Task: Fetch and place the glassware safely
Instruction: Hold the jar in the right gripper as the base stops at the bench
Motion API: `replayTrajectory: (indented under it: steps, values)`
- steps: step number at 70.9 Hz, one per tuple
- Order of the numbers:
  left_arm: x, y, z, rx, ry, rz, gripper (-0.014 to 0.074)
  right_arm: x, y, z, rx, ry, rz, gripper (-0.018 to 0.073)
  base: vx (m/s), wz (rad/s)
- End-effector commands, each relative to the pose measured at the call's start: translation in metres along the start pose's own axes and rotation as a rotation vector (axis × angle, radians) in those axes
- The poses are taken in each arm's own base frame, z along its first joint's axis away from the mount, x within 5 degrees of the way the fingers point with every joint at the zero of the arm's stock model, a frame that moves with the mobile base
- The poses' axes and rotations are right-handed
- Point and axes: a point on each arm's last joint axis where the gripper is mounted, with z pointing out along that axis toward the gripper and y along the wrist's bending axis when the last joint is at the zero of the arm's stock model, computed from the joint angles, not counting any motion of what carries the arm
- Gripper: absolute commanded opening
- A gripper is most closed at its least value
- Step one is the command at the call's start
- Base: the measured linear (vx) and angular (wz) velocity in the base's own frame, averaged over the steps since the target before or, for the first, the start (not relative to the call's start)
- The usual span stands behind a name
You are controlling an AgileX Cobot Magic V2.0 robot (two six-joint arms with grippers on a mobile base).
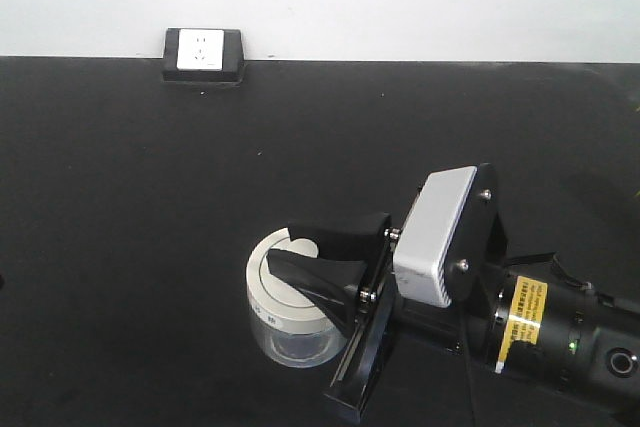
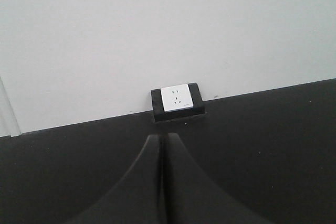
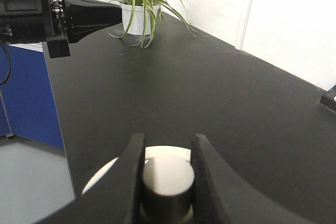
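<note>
A small squat clear glass jar (image 1: 292, 342) with a wide cream-white round lid (image 1: 268, 292) is held upright above the black bench (image 1: 120, 197). The right hand (image 1: 282, 245) reaches in from the right, directly over the jar, its two black fingers (image 3: 131, 171) clamped on either side of the lid's central knob (image 3: 167, 174). The left hand (image 2: 163, 182) hangs well apart, fingers pressed together on nothing.

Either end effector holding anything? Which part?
The right end effector grips the jar by its lid's central knob, one finger on each side; the jar is held up off the table. The left end effector is shut and empty.
</note>
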Motion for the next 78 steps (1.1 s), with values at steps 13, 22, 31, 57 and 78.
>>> replayTrajectory:
  steps: [13,22,31,57,78]
  values:
    - [-0.0167,0.0022,0.0005,-0.012,-0.110,-0.012,-0.0007,-0.0227,0.0021,-0.0032,-0.028,-0.129,0.003,-0.0003,0.00,0.00]
    - [-0.0167,0.0022,0.0005,-0.012,-0.110,-0.012,-0.0007,-0.0227,0.0021,-0.0032,-0.028,-0.129,0.003,-0.0003,0.00,0.00]
    - [-0.0167,0.0022,0.0005,-0.012,-0.110,-0.012,-0.0007,-0.0227,0.0021,-0.0032,-0.028,-0.129,0.003,-0.0003,0.00,0.00]
    - [-0.0167,0.0022,0.0005,-0.012,-0.110,-0.012,-0.0007,-0.0227,0.0021,-0.0032,-0.028,-0.129,0.003,-0.0003,0.00,0.00]
    - [-0.0167,0.0022,0.0005,-0.012,-0.110,-0.012,-0.0007,-0.0227,0.0021,-0.0032,-0.028,-0.129,0.003,-0.0003,0.00,0.00]
